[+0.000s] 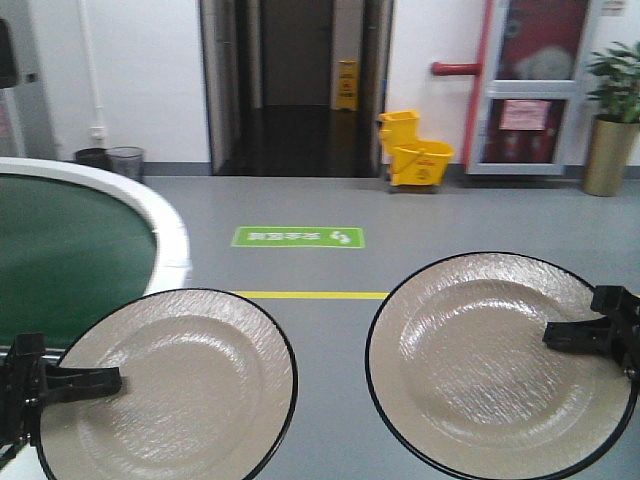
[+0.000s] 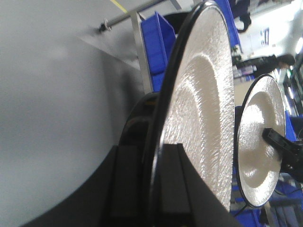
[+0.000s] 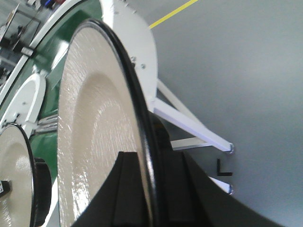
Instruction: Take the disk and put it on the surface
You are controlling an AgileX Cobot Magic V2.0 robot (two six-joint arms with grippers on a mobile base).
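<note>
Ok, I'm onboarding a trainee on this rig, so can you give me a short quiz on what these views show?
1. True or false: the left gripper grips the left plate by its rim, and the right gripper grips the right plate likewise.
2. The green table lies on which side of the front view? A left; B right; C centre.
3. Fill in: the mop bucket is coloured ___.
Key: 1 true; 2 A; 3 yellow.

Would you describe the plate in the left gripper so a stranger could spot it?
Find the white-rimmed green table on the left. Just below it, the plate is clamped at its left edge by the left gripper; its twin sits farther right, gripped on its right edge.
</note>
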